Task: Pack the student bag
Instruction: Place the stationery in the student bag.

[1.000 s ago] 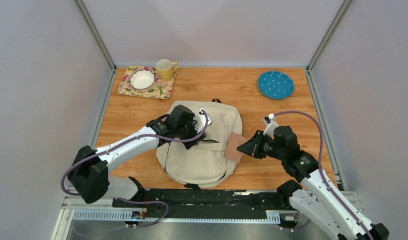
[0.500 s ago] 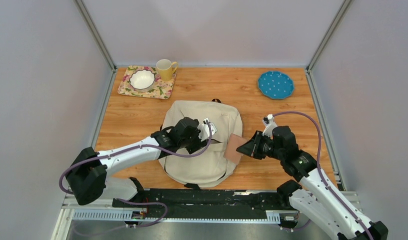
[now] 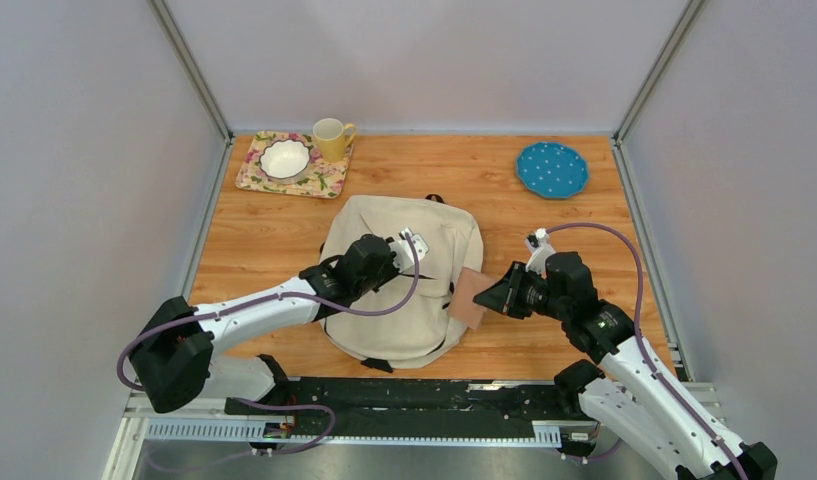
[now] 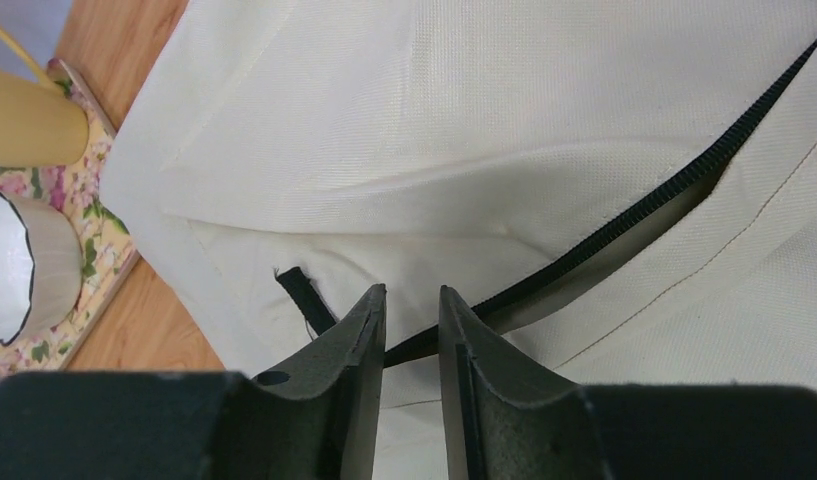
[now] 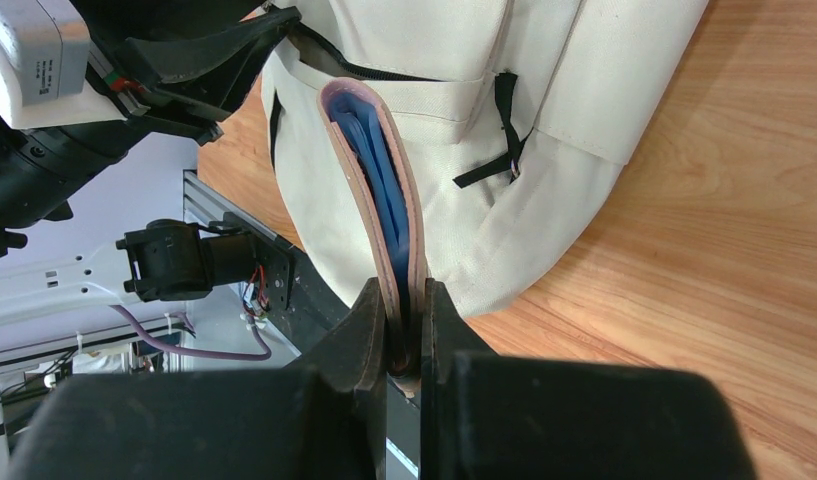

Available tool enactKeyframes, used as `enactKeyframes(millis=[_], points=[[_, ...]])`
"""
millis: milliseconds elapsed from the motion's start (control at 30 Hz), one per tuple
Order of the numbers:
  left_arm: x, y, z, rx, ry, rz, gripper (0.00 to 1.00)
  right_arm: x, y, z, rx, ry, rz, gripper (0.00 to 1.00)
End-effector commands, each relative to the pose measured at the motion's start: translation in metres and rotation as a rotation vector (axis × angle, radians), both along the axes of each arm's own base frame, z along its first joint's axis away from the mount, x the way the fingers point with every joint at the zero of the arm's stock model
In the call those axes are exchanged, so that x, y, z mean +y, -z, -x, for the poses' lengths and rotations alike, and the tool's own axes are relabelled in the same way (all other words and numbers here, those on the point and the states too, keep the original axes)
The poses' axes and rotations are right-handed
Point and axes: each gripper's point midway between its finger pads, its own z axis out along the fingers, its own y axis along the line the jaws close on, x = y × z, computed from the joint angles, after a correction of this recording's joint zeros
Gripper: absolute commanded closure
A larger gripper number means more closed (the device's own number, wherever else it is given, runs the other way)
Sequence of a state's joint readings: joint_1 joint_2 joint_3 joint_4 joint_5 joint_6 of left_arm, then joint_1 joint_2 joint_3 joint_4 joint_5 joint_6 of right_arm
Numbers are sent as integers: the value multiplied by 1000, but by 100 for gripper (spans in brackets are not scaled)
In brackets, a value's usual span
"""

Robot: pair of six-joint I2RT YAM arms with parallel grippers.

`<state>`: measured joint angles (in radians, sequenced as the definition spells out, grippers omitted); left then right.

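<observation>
The student bag (image 3: pixel 404 290) lies flat in the middle of the surface (image 3: pixel 544 230), its zip (image 4: pixel 634 225) gaping. The left tool (image 4: pixel 411 300) sits at that opening, jaws nearly together; I cannot tell whether it pinches the edge. The right tool (image 5: pixel 402 300) clamps 1 pink notebook (image 5: pixel 374 180) beside the bag, not yet inside, so packing seems barely begun.

Your top view looks down from above and behind the arm bases onto the whole counter (image 3: pixel 504 200). Each wrist view peers closely past its own tips, left pincer (image 4: pixel 412 295) and right pincer (image 5: pixel 402 290), at the student bag (image 3: pixel 414 325), which all three share.
</observation>
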<state>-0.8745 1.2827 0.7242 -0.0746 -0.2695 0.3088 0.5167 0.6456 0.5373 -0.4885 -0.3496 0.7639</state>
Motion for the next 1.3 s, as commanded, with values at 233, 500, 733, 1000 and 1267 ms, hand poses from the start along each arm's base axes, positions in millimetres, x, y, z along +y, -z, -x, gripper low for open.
enactKeyframes(millis=[233, 500, 733, 1000, 1267], points=[[-15, 1, 20, 62, 121, 59, 45, 5, -14, -6, -51, -3, -40, 100], [-24, 11, 39, 97, 238, 50, 37, 6, -10, -7, -39, -1, -41, 100], [-44, 2, 31, 15, 224, 104, 35, 6, -4, -6, -20, -4, -31, 100], [-61, -9, 23, -20, 199, 204, 35, 4, 0, -5, -15, 4, -16, 100], [-85, -10, 37, 21, 290, 243, 34, 3, 5, -6, 0, 10, -9, 100]])
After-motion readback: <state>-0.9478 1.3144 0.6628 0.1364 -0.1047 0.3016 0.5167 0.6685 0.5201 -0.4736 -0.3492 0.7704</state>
